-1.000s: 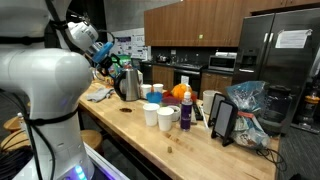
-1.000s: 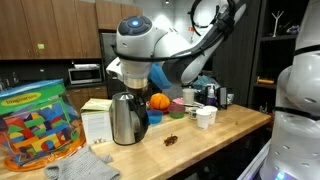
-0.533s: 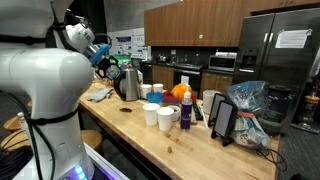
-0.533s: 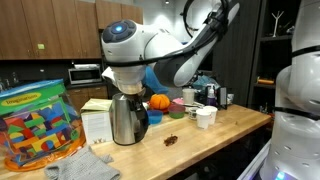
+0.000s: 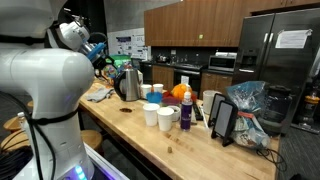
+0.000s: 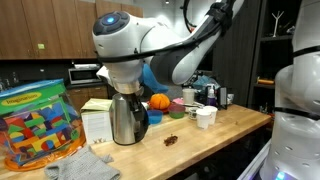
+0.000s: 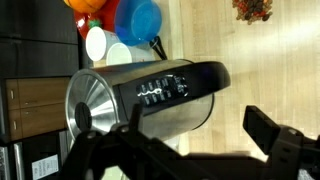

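beside top of kettle (image 7: pixel 140 100) handle — hand (image 7: pixel 190 135) wide open, empty; gap seen in wrist view.

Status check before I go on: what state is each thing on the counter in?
Tool: open, holding nothing.
Kettle: upright, lid on.
White cups: upright.
Block tub: lid on, full of blocks.
Microwave: door shut.
Fridge: doors shut.
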Robot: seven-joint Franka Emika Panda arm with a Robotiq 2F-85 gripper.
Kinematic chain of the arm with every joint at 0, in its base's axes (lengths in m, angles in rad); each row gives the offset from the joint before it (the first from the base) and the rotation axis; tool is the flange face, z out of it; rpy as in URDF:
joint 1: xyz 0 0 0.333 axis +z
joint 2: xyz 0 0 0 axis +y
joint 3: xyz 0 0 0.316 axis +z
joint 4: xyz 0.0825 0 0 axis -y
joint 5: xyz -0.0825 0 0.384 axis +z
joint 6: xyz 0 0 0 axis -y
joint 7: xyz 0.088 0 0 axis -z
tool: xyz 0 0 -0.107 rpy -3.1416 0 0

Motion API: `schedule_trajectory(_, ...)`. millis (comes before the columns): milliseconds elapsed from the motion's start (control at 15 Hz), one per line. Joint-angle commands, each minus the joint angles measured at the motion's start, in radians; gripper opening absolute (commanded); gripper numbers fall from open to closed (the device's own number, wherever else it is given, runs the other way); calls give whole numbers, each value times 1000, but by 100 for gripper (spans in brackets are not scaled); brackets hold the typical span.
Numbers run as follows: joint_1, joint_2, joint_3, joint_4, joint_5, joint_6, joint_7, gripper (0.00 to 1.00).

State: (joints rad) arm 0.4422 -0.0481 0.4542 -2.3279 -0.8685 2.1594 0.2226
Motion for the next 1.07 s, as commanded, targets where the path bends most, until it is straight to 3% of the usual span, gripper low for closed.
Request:
schedule_trajectory(0, -4, -35, -10, -34, 3, 102, -103, 100)
schedule_trajectory(467, -41, -50, -57, -119, -44, 263, -354, 100)
schedule_trajectory(1000, -70, -131, -104, -199, -72, 400, -469, 100)
